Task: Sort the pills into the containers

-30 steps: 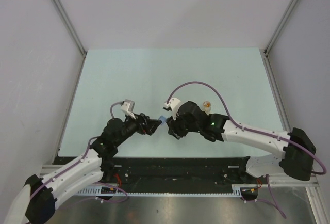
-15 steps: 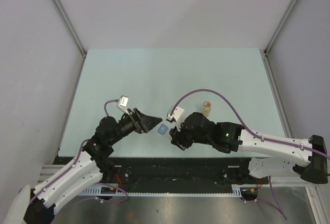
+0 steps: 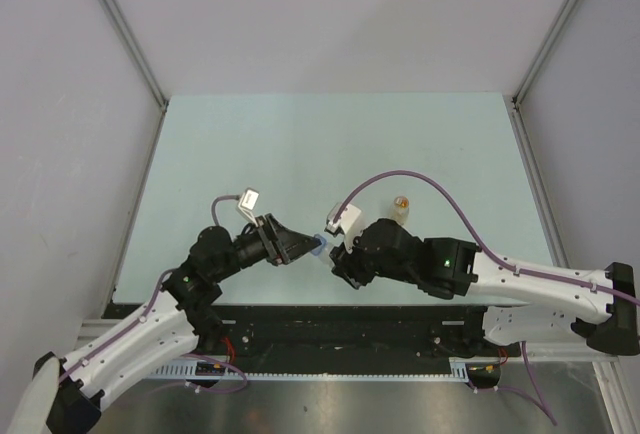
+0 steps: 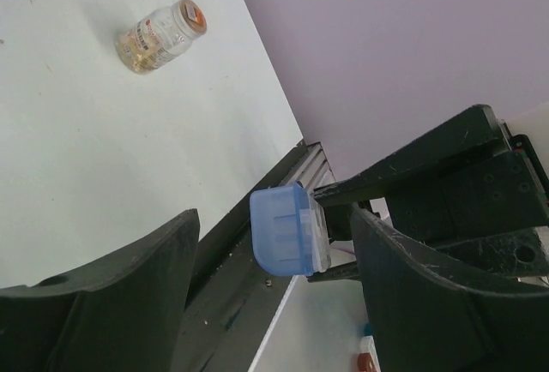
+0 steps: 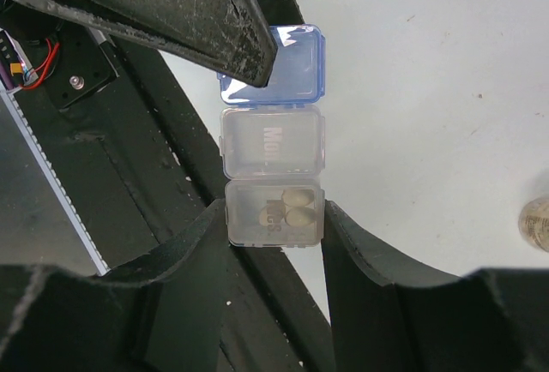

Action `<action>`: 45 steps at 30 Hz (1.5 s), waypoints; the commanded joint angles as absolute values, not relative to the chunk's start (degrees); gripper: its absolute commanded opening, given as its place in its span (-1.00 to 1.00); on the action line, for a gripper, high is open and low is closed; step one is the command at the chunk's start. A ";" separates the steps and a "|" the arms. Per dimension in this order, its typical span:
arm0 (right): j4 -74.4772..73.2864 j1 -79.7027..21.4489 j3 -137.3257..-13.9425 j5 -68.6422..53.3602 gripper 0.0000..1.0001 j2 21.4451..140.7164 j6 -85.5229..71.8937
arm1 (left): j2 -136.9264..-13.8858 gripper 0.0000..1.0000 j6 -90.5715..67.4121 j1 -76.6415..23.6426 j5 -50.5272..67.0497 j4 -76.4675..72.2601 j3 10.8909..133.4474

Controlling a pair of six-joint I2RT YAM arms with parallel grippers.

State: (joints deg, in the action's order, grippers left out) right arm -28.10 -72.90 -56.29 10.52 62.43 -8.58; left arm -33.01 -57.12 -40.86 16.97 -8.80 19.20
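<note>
Top view: one pill box (image 3: 317, 246), low centre, bridged between two arms. The right gripper (image 3: 336, 254) is clamped on it to steady it, and the left gripper (image 3: 303, 247) has its jaws apart about the blue end, likely to work the lid. One jar (image 3: 401, 206) stands centre right. Left wrist: blue end midframe, a finger either side, not closed on it; jar upper left. Right wrist: three compartments, with three pills (image 5: 292, 207) in the clamped lowest one; jar at right edge.

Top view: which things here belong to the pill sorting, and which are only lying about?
Job:
- clear plastic pill box with blue end, gripped in the right end effector
- tan oval pills inside
- small clear round bottle with orange cap
- left end effector, open around the blue end

Other:
- purple cable
- pale green table
</note>
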 commanded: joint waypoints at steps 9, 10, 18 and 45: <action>-26.90 -74.09 -58.89 12.92 -0.67 61.26 -8.70 | -35.68 0.31 -58.36 -44.21 16.96 -11.60 22.85; -26.89 -74.27 -58.97 12.92 -0.66 61.26 -8.70 | -35.86 0.29 -58.36 -44.47 16.70 -11.60 22.94; -27.07 -74.53 -58.89 12.13 -0.66 61.61 -8.35 | -36.21 0.07 -58.27 -44.82 16.17 -12.13 23.03; -24.61 -75.32 -58.89 12.22 0.28 60.47 -7.74 | -36.91 -0.86 -59.94 -45.62 15.82 -14.06 21.71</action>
